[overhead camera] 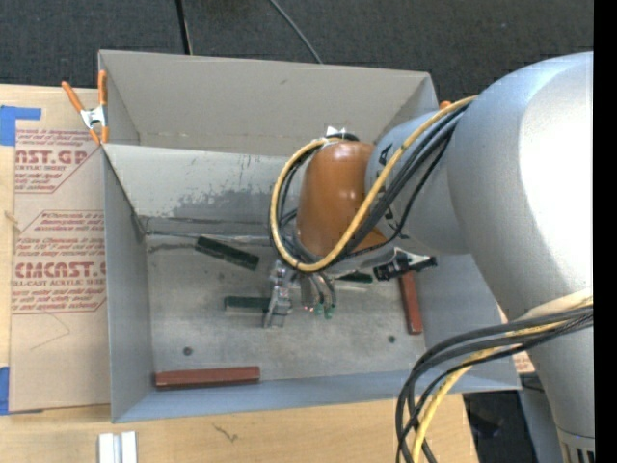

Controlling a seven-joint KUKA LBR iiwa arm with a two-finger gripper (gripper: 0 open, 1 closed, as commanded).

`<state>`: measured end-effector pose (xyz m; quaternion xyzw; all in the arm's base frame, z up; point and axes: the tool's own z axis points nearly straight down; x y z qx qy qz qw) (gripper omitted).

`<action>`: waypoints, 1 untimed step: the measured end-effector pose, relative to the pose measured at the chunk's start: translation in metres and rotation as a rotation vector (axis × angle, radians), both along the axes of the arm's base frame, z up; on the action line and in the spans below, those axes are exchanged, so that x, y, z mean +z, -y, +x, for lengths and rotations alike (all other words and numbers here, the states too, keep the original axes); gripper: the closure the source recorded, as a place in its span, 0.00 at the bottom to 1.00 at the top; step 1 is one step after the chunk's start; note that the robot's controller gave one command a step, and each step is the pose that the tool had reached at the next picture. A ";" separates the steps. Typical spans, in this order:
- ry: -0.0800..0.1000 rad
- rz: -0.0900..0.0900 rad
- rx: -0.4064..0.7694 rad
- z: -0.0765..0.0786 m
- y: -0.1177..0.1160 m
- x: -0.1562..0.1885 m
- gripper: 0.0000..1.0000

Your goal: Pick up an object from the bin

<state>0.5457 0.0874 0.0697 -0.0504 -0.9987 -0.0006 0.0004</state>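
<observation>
Gripper (279, 307): pointing down near the middle of the bin (125, 287), its metal tip low over the grey floor, touching it or just above.
Gripper's opening: cannot be told from this view; nothing can be made out as held.
Task's thing: a short dark green stick (245, 304) lies flat on the floor just left of the gripper, running left to right. Its right end reaches the gripper's tip; whether the two touch cannot be told.
Just right of the gripper: a small green piece (326, 308), partly under the wrist, its shape unclear.
Above the gripper: the orange cover (328, 196) on the wrist, with yellow and black cables (280, 210) looping round its left side.
A little farther, up and left: a longer dark green stick (228, 251), tilted, close to the foot of the back slope, apart from the short one.
Farther right: a thin green stick (357, 278) and a black object with a pale tip (403, 266), both partly hidden by the arm.
Right side of the floor: a reddish-brown bar (412, 305), lying nearly front to back, near the right wall.
Front side of the floor: a second reddish-brown bar (206, 377), flat along the front wall, towards the front left corner, well apart from the gripper.
</observation>
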 end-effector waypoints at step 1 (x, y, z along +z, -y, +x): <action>0.002 -0.001 -0.034 -0.021 -0.002 0.143 1.00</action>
